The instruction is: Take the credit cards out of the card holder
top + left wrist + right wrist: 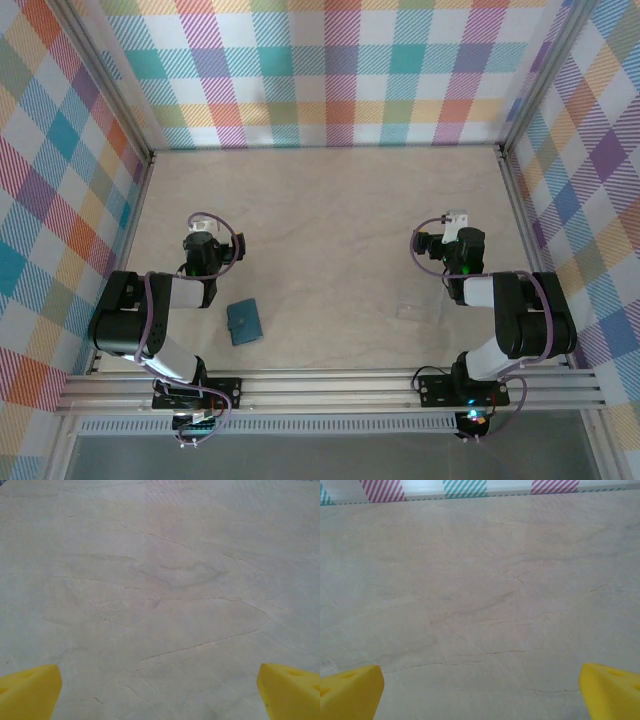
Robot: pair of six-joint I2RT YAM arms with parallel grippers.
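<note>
Left gripper (160,697) and right gripper (480,697) hang over the beige table (340,210), yellow fingers (30,692) spread wide and gripping nothing. The card holder (244,321), dark teal and folded shut, lies flat just beside the left arm (170,292), nearer the bases than either gripper.

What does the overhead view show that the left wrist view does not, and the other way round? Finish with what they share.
Overhead: a blue wallet lying by the left arm, plus plaid walls. Left wrist: the left gripper's yellow fingertips up close, spread wide with nothing between them. Shared: the pale, creased table cover.
</note>
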